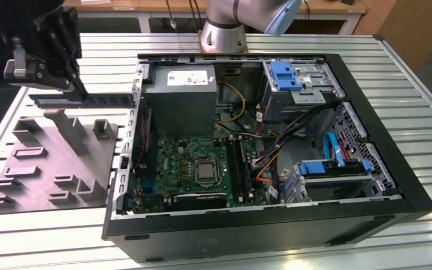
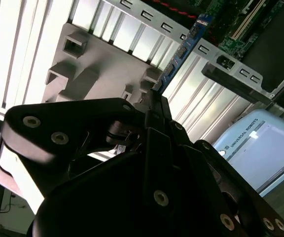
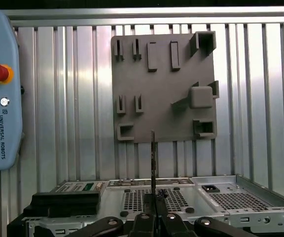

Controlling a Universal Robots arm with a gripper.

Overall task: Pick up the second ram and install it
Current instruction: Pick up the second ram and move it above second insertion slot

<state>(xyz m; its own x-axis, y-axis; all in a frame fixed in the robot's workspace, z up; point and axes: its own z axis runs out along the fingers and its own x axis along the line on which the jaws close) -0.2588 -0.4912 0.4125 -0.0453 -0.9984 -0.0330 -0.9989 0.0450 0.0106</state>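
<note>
1. The gripper (image 1: 79,93) has its jaws closed narrowly on the second ram (image 1: 107,102). It holds the stick level in the air above the far edge of the grey fixture plate (image 1: 51,163), outside the open computer case (image 1: 276,225). The hold is on thin, flat faces, so in your place I would expect any knock to pivot the stick between the fingers.
2. In the exterior view, the end of the stick toward the exterior view's right sits close to the case's side wall (image 1: 135,84). A low or level sweep toward the motherboard (image 1: 178,157) could clip that rim and skew or drop the stick.
3. In the first wrist view the stick (image 3: 153,158) shows edge-on and looks straight. A small tilt would not be easy to spot from here, and a tilted stick could jam in the black memory slots (image 1: 238,163) rather than seat.
4. Loose cables (image 1: 265,160) lie just beside those slots; the stick or fingers could snag them.
5. You cannot tell from these views which way the stick's notch faces. If it is reversed, pressing down could damage the slot.
</note>
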